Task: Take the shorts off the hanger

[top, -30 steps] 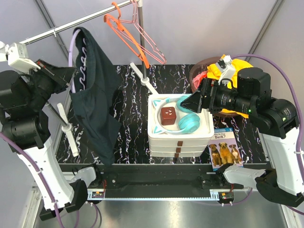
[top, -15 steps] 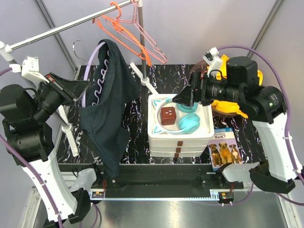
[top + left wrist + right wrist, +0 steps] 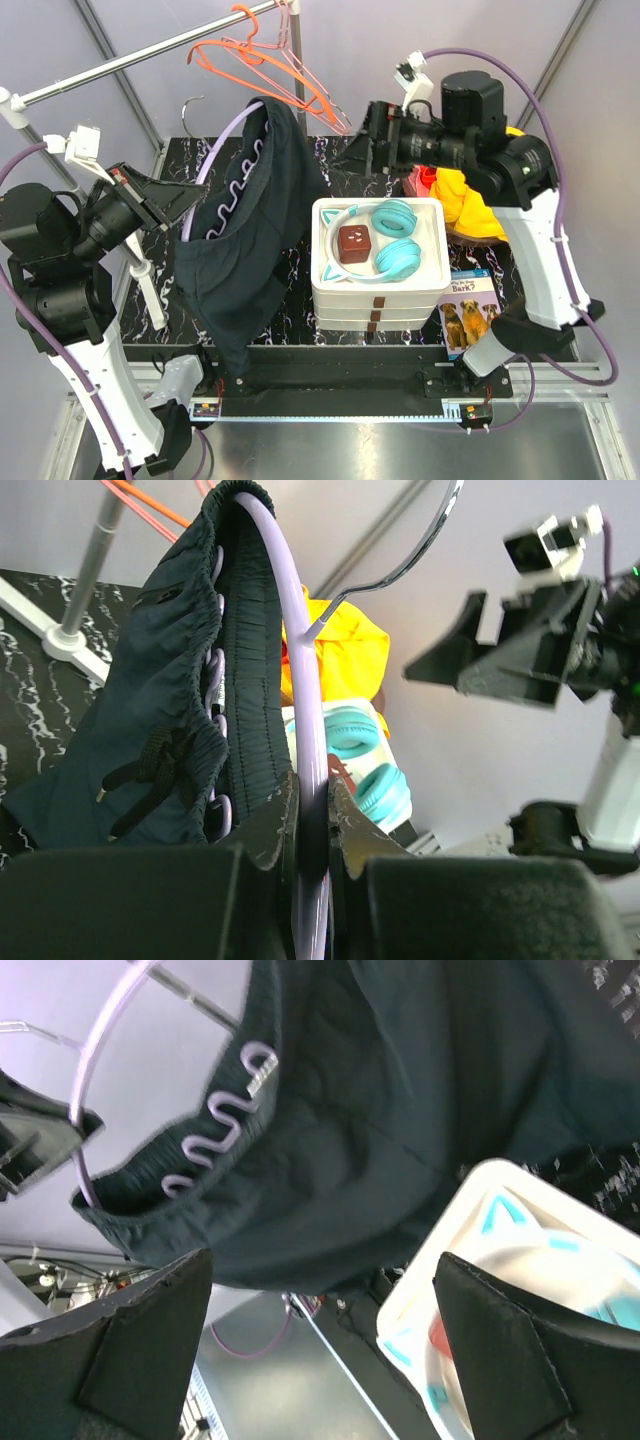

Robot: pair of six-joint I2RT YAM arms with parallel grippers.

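Dark navy shorts (image 3: 250, 235) hang by the waistband on a lilac plastic hanger (image 3: 222, 160) with a wavy lower bar and a metal hook (image 3: 192, 101). My left gripper (image 3: 172, 198) is shut on the hanger's lilac arm (image 3: 312, 810) and holds it in the air, off the rail. The shorts (image 3: 190, 700) drape to the right of that arm. My right gripper (image 3: 362, 148) is open and empty, raised just right of the shorts' top edge. The right wrist view shows the shorts (image 3: 400, 1130) and the hanger's wavy bar (image 3: 225, 1125) beyond its wide-open fingers (image 3: 140, 1345).
A metal rail (image 3: 140, 58) carries orange (image 3: 255, 60) and pink hangers (image 3: 315, 85). A white stacked tray (image 3: 378, 285) holds teal headphones (image 3: 395, 240) and a brown cube (image 3: 353, 241). A yellow cloth (image 3: 470, 200) lies in a bowl at the right; a dog booklet (image 3: 475, 305) lies in front.
My left gripper has carried the hanger and shorts rightward, toward the table's middle. My right arm has risen and swung left, toward the top of the shorts.
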